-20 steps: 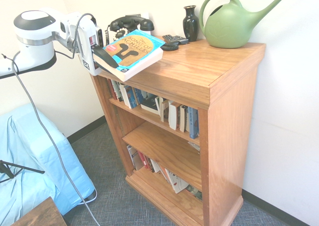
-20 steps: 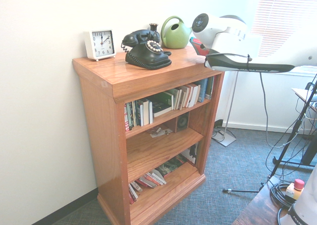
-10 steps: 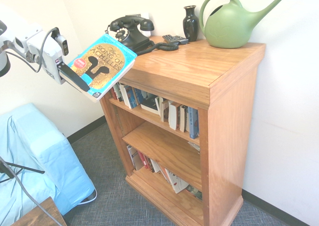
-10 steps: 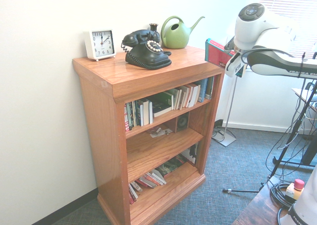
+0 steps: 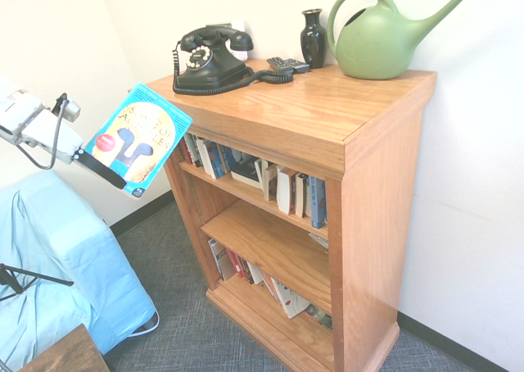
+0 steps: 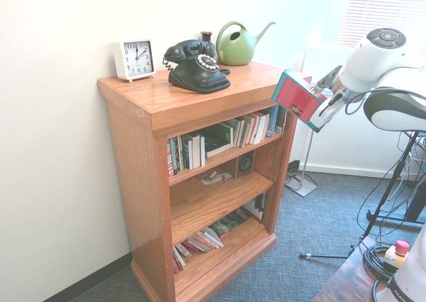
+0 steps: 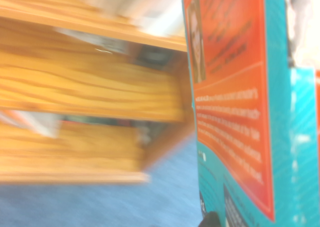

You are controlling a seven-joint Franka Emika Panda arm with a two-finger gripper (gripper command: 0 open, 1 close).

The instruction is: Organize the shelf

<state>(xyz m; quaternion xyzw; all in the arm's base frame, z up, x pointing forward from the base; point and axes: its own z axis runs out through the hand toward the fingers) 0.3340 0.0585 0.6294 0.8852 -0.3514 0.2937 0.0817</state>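
Note:
The shelf [image 5: 327, 118] [image 6: 153, 109] is an orange-brown wooden bookcase with rows of books on its top and bottom inner tiers. My gripper [image 5: 92, 162] [image 6: 318, 109] is shut on a turquoise paperback [image 5: 137, 139] [image 6: 296, 96], held tilted in the air off the shelf's open front corner, clear of the top. Its cover shows a gold helmet and a red sticker; the orange back cover with text fills the wrist view [image 7: 235, 102]. The blurred shelf tiers [image 7: 90, 87] show beside it there.
On the shelf top stand a black rotary phone [image 5: 209, 56] [image 6: 196, 66], a dark vase [image 5: 313, 36], a green watering can [image 5: 385, 36] [image 6: 236, 44], a small dark remote [image 5: 286, 63] and a white clock [image 6: 135, 58]. A blue-covered piece of furniture [image 5: 49, 257] sits beneath the arm.
The gripper lifted the paperback off the shelf top's front corner and carried it outward and down, tilting it more steeply. The phone is now fully in sight.

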